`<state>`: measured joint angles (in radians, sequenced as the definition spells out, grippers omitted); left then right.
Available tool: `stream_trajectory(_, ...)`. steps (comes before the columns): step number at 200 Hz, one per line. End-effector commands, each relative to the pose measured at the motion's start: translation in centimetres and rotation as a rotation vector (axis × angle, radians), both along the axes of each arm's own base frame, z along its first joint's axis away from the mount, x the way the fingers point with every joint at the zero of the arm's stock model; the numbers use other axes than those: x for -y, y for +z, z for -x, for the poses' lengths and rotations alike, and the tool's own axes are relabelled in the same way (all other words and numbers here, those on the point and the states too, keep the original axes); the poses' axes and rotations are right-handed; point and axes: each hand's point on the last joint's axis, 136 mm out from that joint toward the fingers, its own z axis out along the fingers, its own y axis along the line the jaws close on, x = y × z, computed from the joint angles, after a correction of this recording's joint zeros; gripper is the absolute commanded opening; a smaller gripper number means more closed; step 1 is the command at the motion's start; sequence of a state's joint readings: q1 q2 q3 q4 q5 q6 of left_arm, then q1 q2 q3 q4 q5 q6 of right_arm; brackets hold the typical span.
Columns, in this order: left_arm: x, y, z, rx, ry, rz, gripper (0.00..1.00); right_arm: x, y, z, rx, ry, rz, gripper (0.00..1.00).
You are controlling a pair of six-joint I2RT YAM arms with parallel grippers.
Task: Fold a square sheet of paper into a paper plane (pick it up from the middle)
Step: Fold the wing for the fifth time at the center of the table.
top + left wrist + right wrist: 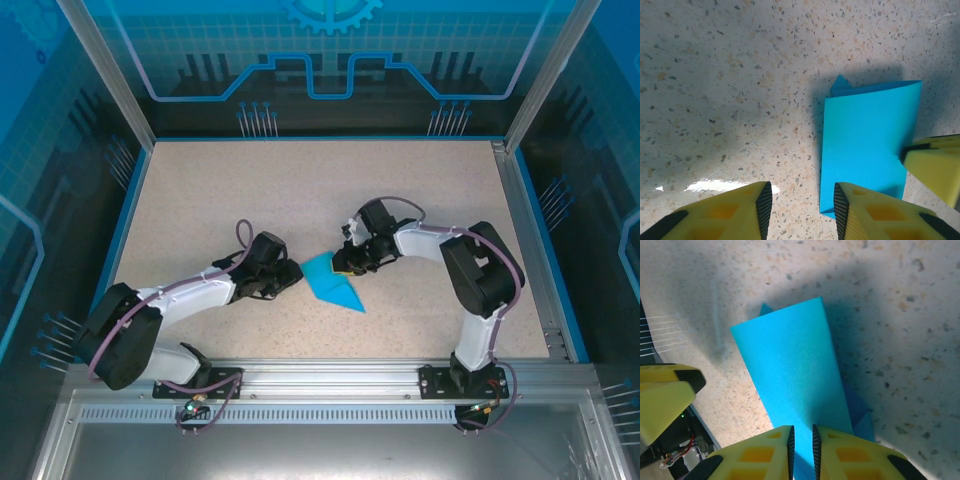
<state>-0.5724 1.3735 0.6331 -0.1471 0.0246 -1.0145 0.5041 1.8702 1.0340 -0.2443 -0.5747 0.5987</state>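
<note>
Pressing on the folded paper (790, 375) at one long side, the right gripper (802, 432) has its fingers pressed almost together on the sheet, which lies on the speckled table (200, 200) between the two arms. The left gripper (802, 192) is spread and grips nothing; one finger overlaps the paper's near corner, contact uncertain. Risk, as judged: a pull from the right while that finger bears down could tear the sheet or skew the crease, or the paper could slip free. The blue walls (60, 200) stand well apart.
</note>
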Motion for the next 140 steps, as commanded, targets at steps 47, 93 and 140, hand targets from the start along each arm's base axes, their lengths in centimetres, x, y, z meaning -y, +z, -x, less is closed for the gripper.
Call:
stream_trajectory(47,2.2,1.1,-1.1,0.011,-0.054,0.075,0.45,1.4,-5.0,-0.6,-0.111,-0.235,0.078,0.2)
stream_trajectory(93,3.5,0.3,-1.5,-0.028,-0.064,0.12,0.48,2.2,-6.7,0.6,-0.173,-0.347,0.061,0.2)
stream_trajectory(140,4.0,-0.3,-1.8,-0.043,-0.058,0.137,0.48,2.7,-7.3,1.2,-0.192,-0.332,0.094,0.2)
